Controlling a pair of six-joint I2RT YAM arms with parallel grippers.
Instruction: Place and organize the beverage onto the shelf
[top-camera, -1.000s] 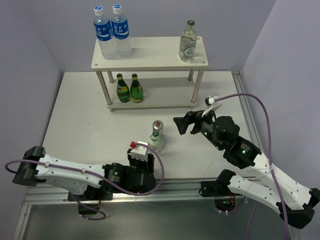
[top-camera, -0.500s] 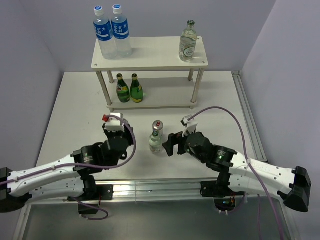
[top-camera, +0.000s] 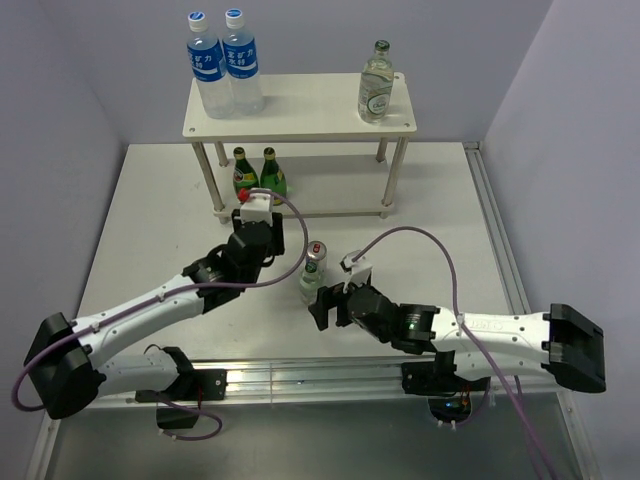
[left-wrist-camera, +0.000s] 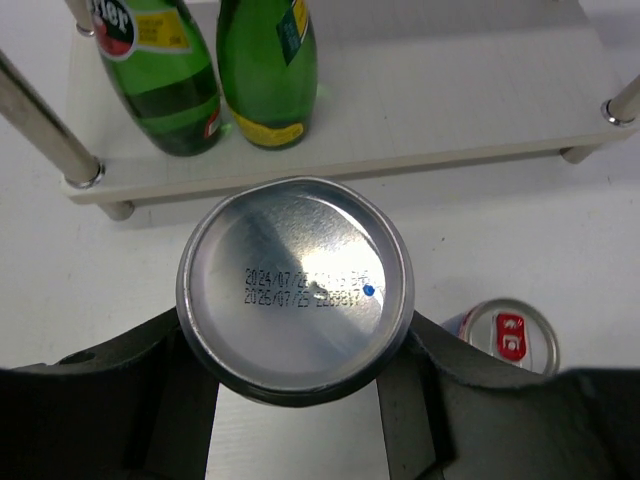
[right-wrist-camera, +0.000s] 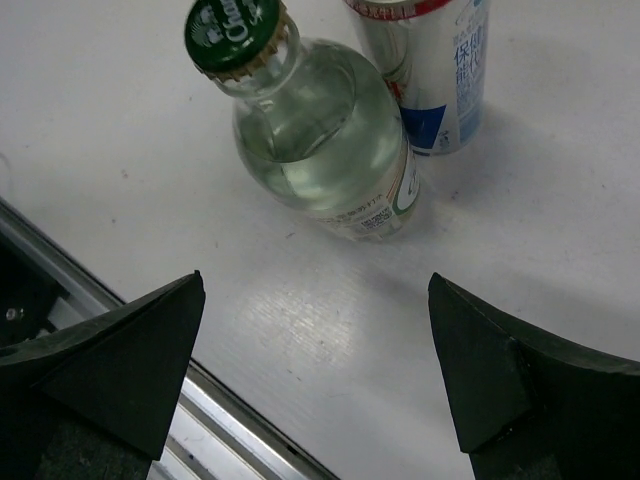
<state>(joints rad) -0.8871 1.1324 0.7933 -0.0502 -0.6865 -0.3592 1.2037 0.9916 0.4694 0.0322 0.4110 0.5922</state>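
Nearer shelf (top-camera: 310, 110), left tool (left-wrist-camera: 293, 375) with can (left-wrist-camera: 295, 285)

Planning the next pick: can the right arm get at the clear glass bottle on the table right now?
Probably yes. The right gripper is open and faces the clear glass bottle, with bare table between them. The silver-blue can stands just beyond the bottle, not in the way.
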